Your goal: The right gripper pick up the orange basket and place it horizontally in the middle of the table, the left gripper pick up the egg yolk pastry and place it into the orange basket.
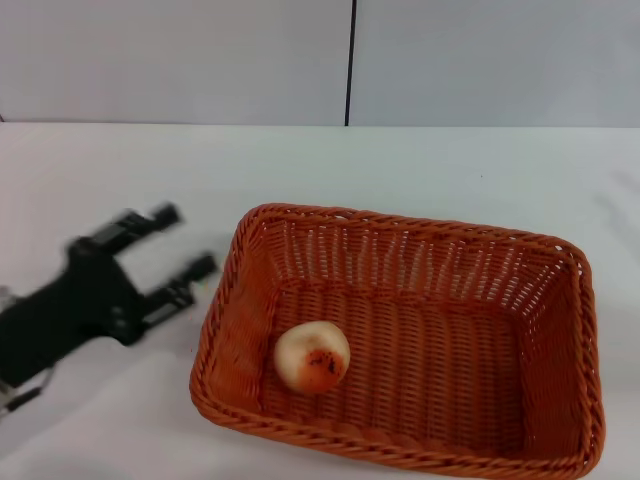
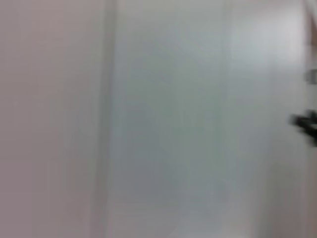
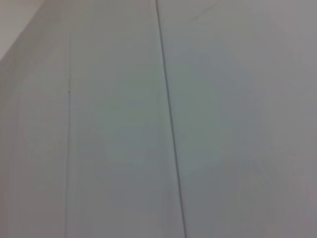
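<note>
head view shows the pastry (image 1: 312, 357) lying in the basket (image 1: 400, 440); left tool (image 1: 183, 243) beside it, spread open, empty; nothing left.

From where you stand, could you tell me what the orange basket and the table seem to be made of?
The orange basket looks like woven wicker or plastic rattan: braided rim, openwork sides, slight sheen. The table seems a smooth, matte white laminate or painted board; the exact material can't be told.
</note>
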You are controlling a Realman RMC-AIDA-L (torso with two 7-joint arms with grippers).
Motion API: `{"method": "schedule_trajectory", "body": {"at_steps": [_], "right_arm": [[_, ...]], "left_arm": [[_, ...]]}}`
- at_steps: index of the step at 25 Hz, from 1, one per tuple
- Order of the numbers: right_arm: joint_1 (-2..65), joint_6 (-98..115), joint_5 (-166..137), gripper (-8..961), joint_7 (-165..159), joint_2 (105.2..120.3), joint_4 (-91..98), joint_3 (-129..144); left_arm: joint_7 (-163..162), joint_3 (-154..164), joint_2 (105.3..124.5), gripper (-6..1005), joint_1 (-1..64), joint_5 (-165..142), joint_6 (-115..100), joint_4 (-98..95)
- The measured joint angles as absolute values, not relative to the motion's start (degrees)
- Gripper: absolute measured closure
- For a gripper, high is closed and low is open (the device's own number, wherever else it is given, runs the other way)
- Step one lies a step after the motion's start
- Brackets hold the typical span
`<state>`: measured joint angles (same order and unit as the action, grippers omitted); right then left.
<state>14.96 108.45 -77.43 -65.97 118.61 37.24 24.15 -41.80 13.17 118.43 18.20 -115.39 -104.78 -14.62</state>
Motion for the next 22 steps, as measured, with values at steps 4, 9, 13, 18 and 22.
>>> {"method": "schedule_trajectory", "body": {"at_steps": [4, 9, 13, 18, 22], "right_arm": [[14.5, 107.1, -77.4, 498, -64.5, 118.72, 36.7, 23.4], [14.3, 104.9, -77.4, 498, -60.0, 118.69, 32.0, 20.1], [14.3, 102.5, -77.5, 498, -56.0, 118.58, 27.7, 16.9], [13.9, 100.5, -77.5, 498, -52.8, 118.41, 24.6, 15.7], [14.1, 98.9, -77.7, 497, -51.1, 118.43, 23.5, 15.6]], "left_arm": [[-39.5, 7.3, 118.39, 360, 14.9, -112.9, -103.1, -14.3], [-36.7, -2.2, 118.4, 253, 10.3, -111.9, -102.5, -14.0], [-36.7, -2.2, 118.4, 214, 10.3, -111.9, -102.5, -14.0], [-32.9, -11.9, 118.29, 208, 5.3, -111.8, -102.5, -11.8], [-31.3, -13.6, 118.28, 208, 4.4, -111.8, -102.4, -10.9]]}}
